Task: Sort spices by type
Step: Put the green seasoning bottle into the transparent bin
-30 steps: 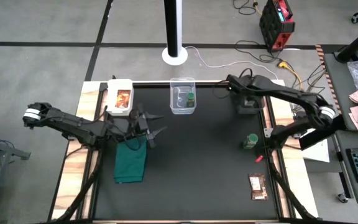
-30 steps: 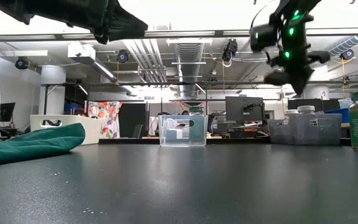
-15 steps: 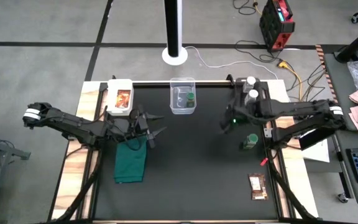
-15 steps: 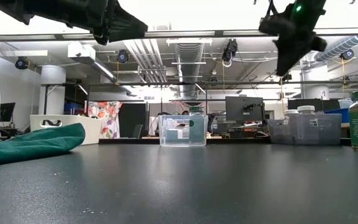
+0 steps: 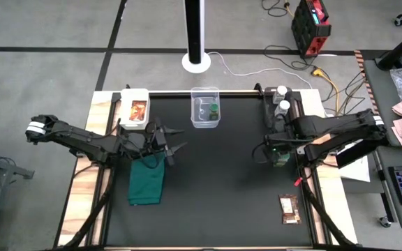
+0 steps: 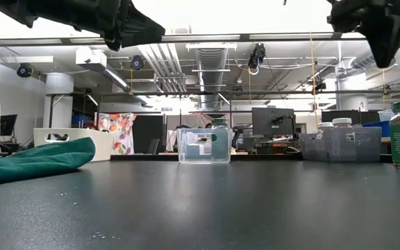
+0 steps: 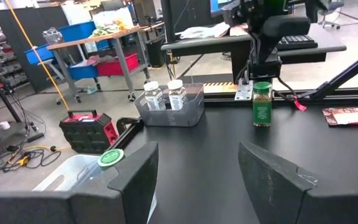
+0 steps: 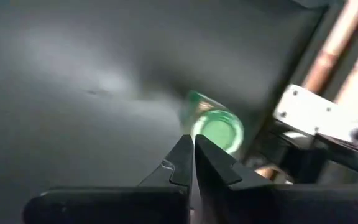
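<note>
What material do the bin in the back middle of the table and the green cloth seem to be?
The bin looks like clear hard plastic: the green-lidded jar inside shows through its walls. The green cloth looks like soft matte fabric: it lies rumpled, with folds.

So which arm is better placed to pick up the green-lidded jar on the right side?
Right. The right hand hangs just above that green-lidded jar, fingers together. The left hand sits open across the table, near the green cloth.
</note>
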